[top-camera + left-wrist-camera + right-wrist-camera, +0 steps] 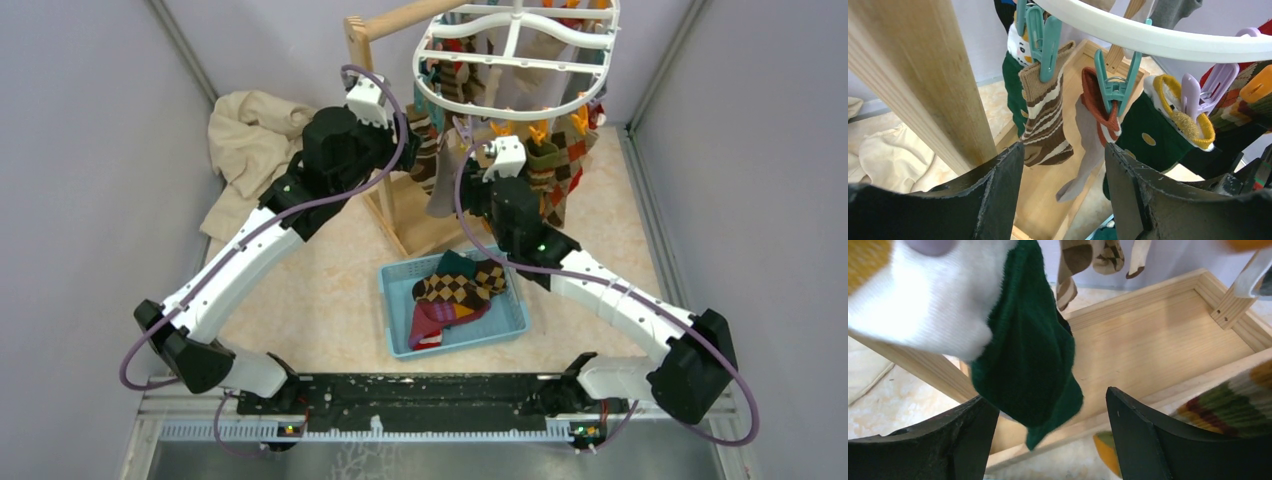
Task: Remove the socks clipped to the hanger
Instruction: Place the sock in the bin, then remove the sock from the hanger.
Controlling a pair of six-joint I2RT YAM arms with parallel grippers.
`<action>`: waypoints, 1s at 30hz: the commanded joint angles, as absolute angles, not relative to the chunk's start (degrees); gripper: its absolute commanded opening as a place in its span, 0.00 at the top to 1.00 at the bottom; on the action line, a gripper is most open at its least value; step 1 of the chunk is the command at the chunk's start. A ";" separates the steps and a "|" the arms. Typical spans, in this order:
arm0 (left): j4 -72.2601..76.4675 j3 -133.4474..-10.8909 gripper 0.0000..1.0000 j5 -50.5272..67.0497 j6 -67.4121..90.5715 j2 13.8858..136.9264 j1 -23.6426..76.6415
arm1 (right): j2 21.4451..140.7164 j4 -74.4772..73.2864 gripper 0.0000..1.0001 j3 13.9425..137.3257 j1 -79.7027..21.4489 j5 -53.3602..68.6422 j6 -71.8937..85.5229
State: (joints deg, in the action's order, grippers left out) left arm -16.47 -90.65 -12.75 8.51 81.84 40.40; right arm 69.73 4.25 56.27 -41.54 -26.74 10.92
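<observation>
The white hanger hangs from the wooden stand with several socks clipped under it. In the left wrist view its rim runs overhead. A teal clip holds a brown striped sock. Beside that hang a grey sock with an orange cuff and a dark green dotted sock. My left gripper is open just below the striped and grey socks, touching neither. My right gripper is open, and the toe of a green-and-white sock dangles between its fingers, ungripped.
A blue basket on the table between the arms holds several loose socks. The wooden stand's post is close to my left finger, and its base frame lies below. A beige cloth is heaped at the back left.
</observation>
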 commanded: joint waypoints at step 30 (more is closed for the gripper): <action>-13.02 -89.33 0.36 -5.16 8.05 81.32 31.27 | 76.27 17.52 0.46 58.98 -35.77 -9.71 11.49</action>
State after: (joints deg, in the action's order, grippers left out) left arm -14.57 -90.02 -5.96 7.68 82.50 31.94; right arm 75.48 12.69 55.94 -36.21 -12.25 10.96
